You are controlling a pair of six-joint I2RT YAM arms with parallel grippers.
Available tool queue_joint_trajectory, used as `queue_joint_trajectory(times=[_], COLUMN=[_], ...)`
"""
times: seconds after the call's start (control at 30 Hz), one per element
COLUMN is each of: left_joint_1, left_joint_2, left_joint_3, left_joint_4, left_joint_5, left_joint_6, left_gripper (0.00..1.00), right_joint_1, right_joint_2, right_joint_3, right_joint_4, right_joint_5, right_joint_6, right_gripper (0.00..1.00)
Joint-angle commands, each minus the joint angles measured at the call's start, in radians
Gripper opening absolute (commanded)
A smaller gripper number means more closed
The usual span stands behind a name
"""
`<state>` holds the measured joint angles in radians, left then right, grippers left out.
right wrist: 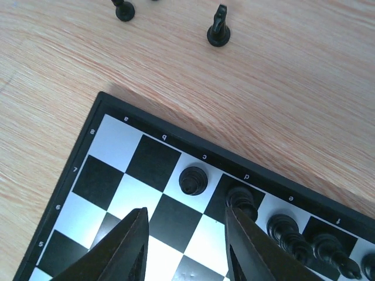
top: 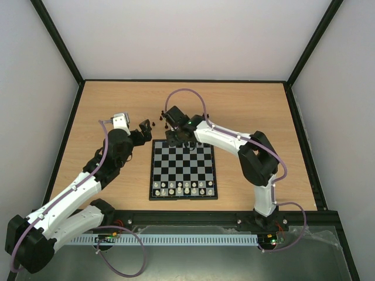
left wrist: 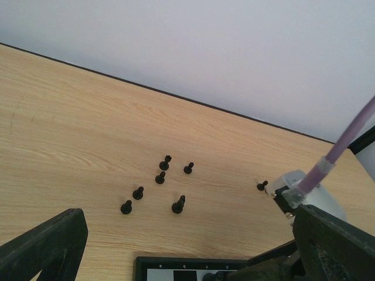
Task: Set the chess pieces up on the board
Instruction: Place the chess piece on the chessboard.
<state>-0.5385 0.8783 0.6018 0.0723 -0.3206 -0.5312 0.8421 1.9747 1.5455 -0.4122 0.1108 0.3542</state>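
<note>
The black-and-white board lies mid-table. My right gripper hangs open and empty over its far left corner, just short of a black piece standing on the square marked c. More black pieces stand along the back row to its right. A black knight and another piece stand on the wood beyond the board. My left gripper is open and empty left of the board's far corner. Several loose black pieces stand on the wood ahead of it, one apart at the right.
Pale pieces line the board's near rows. The right arm's wrist and purple cable reach in at the right of the left wrist view. A black frame rail edges the table's far side.
</note>
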Motion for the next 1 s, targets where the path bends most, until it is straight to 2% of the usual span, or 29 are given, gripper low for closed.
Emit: queue_joint_trajectory(times=[0.0, 0.27, 0.47, 0.67, 0.8, 0.97], left_joint_1=[0.001, 0.001, 0.000, 0.000, 0.000, 0.000], left_joint_2=[0.001, 0.013, 0.022, 0.026, 0.028, 0.027], left_joint_3=[-0.010, -0.011, -0.011, -0.013, -0.012, -0.013], left_joint_4=[0.006, 0.011, 0.014, 0.017, 0.019, 0.021], left_joint_5=[-0.015, -0.014, -0.012, -0.005, 0.004, 0.015], left_joint_6=[-0.001, -0.001, 0.001, -0.002, -0.005, -0.007], left_gripper=[0.99, 0.99, 0.99, 0.99, 0.99, 0.99], right_joint_1=[0.008, 0.008, 0.008, 0.009, 0.009, 0.008], right_joint_2=[-0.076, -0.161, -0.180, -0.193, -0.212, -0.233], right_joint_3=[-0.038, -0.107, -0.131, -0.142, -0.158, -0.172], right_joint_4=[0.025, 0.095, 0.124, 0.139, 0.150, 0.168], right_joint_5=[0.023, 0.066, 0.082, 0.080, 0.098, 0.104], right_joint_6=[0.006, 0.014, 0.022, 0.020, 0.022, 0.022], right_gripper=[0.38, 0.44, 0.56, 0.56, 0.60, 0.74])
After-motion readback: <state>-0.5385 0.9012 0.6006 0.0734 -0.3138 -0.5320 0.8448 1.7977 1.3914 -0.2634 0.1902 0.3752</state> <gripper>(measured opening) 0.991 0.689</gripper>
